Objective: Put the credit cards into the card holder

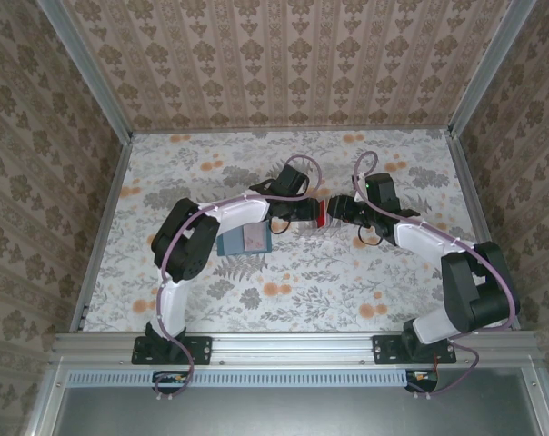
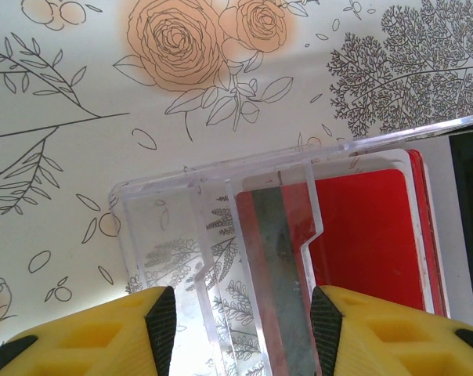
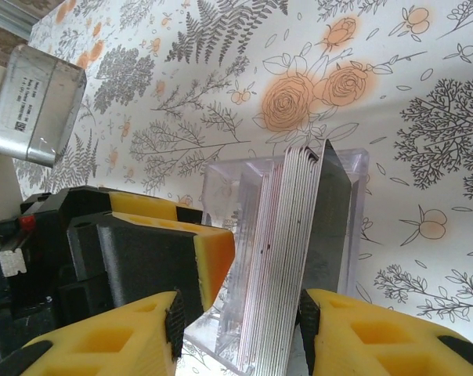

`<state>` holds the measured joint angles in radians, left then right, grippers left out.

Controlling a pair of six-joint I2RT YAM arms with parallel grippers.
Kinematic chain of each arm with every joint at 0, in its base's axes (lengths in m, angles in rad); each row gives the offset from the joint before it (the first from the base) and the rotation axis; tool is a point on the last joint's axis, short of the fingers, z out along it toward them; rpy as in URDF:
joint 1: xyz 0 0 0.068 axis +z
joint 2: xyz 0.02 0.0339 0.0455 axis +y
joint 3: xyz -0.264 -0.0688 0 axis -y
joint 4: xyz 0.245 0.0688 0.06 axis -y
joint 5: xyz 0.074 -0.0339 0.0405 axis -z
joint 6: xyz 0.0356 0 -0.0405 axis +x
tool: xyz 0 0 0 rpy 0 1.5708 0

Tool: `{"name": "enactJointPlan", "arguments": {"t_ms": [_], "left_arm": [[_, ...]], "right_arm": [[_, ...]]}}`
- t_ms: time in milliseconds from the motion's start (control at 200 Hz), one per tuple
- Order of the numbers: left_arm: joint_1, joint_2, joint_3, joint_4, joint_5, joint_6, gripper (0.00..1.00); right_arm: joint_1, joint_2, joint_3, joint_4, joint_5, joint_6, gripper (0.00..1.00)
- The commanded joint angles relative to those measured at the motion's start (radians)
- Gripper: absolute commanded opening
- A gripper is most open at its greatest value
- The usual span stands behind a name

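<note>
At mid-table, picking cards: left gripper around clear tray, right gripper around credit cards, both half wide, grip unclear. Next, pinch one for card holder.

Tray: clear glossy plastic, lightly scuffed.
Credit cards: red face, smooth glossy plastic.
Table: smooth printed floral sheet, slight sheen.
Left gripper fingers: matt yellow plastic, black textured pads.
</note>
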<state>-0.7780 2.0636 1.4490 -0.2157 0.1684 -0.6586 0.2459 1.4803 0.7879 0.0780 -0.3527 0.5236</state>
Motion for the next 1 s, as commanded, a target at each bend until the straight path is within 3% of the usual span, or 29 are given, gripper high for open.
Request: {"name": "enactJointPlan", "arguments": {"t_ms": [0,485,995], "left_arm": [[-0.010,0.012,-0.002,-0.011,0.014,-0.009,0.52],[-0.010,0.006,0.002,-0.016,0.013,-0.006,0.52],[-0.009,0.013,0.022,-0.026,0.017,-0.001,0.52]], "right_arm": [[0.005,-0.010,0.001,-0.003,-0.009,-0.016,0.47],[0.010,0.097,0.063,-0.063,-0.036,-0.020,0.48],[0.012,0.028,0.022,-0.010,-0.036,-0.020,0.46]]}}
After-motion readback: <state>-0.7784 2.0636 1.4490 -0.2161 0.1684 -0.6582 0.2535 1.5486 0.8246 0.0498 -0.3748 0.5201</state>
